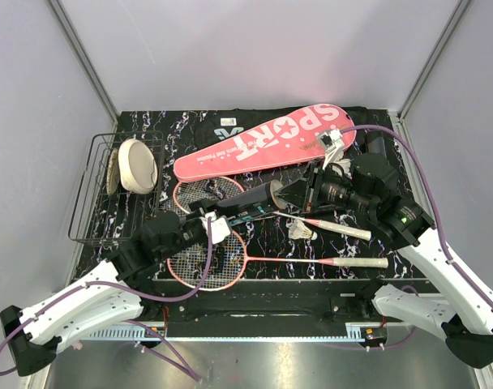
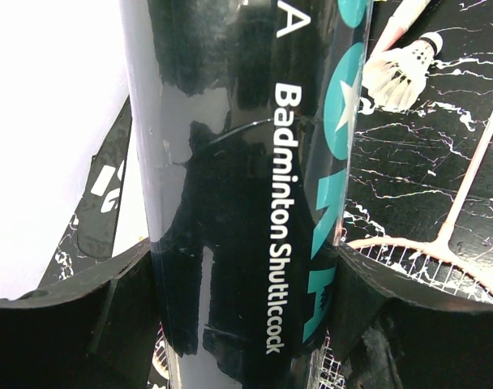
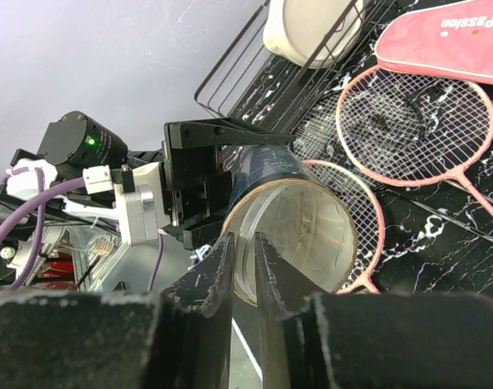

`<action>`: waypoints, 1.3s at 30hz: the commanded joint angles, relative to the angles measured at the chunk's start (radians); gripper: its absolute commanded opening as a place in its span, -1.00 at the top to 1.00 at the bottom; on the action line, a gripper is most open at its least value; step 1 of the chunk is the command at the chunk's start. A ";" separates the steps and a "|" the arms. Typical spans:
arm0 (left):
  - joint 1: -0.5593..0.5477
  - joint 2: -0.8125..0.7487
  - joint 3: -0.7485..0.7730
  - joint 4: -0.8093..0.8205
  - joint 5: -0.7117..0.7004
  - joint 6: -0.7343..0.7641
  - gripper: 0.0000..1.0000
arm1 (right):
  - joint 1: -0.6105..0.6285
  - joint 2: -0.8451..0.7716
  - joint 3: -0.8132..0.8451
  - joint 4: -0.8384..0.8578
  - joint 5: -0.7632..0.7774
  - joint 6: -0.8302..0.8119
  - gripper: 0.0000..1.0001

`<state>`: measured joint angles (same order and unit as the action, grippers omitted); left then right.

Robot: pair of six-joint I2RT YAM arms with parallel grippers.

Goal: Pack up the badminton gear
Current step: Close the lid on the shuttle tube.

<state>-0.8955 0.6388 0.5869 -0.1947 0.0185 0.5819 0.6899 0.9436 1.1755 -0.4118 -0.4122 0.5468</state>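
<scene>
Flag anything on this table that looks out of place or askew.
One white feather shuttlecock lies loose on the black marbled table beside the shafts of the pink-framed rackets. It is outside the dark shuttlecock tube held by the left gripper. Nothing looks damaged or spilled.

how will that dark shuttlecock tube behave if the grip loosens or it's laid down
The dark tube looks glossy, so it may slip from the left gripper. It is round, so laid flat it would probably roll. Its open end shows a thin, hollow wall: likely light and easy to dent.
</scene>
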 commanded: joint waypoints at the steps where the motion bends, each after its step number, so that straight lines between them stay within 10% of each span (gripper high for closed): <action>1: -0.008 -0.002 0.070 0.095 0.034 -0.004 1.00 | 0.008 0.000 0.012 0.006 0.004 -0.011 0.60; 7: -0.008 0.032 0.074 0.058 -0.005 0.009 1.00 | 0.008 -0.058 0.168 -0.190 0.208 -0.141 1.00; 19: -0.008 0.041 0.080 0.075 0.017 -0.004 1.00 | 0.008 -0.032 0.141 -0.214 0.236 -0.176 1.00; 39: -0.008 0.052 0.088 0.086 0.017 -0.022 1.00 | 0.045 -0.002 0.069 -0.099 0.121 -0.087 0.36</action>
<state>-0.8989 0.6971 0.6132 -0.1997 0.0185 0.5697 0.7223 0.9493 1.2572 -0.5781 -0.2348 0.4221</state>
